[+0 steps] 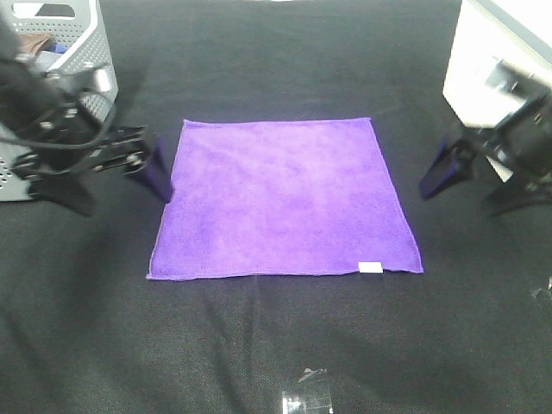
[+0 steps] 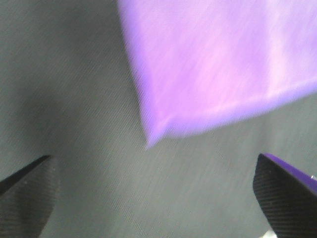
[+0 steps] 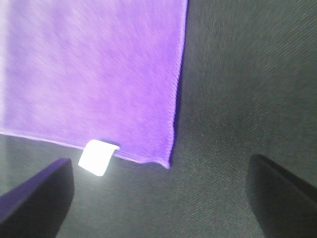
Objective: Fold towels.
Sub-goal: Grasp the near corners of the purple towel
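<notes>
A purple towel lies flat and unfolded on the black table, with a white label near its front right corner. My left gripper is open and empty just off the towel's left edge. In the left wrist view, a towel corner lies ahead of the open gripper. My right gripper is open and empty, a little to the right of the towel's right edge. In the right wrist view, the towel, its label and a corner lie ahead of the open gripper.
A grey perforated basket stands at the back left behind the left arm. A white box stands at the back right. A small clear object lies at the table's front edge. Black cloth covers the table.
</notes>
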Robot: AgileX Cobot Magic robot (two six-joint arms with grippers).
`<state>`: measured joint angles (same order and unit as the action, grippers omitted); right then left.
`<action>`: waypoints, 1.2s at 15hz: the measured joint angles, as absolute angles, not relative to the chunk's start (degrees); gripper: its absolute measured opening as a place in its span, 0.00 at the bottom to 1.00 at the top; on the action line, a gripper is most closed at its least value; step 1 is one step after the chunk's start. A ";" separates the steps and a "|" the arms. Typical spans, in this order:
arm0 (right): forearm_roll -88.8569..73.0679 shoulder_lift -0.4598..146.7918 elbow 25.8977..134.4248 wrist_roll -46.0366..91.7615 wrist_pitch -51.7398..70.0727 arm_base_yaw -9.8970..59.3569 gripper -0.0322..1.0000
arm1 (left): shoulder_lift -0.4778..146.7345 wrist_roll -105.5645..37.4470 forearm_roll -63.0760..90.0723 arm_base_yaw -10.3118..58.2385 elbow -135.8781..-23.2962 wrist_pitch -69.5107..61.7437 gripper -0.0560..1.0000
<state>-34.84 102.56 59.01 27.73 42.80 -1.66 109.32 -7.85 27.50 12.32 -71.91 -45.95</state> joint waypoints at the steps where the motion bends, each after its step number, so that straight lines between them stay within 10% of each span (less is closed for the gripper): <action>1: -34.89 104.16 59.01 27.79 42.80 -1.66 0.91 | 110.92 -7.56 28.13 12.32 -73.11 -45.84 0.99; 18: -35.24 115.45 60.68 28.82 38.90 -1.95 0.89 | 121.70 -12.72 35.01 12.32 -74.14 -44.75 0.99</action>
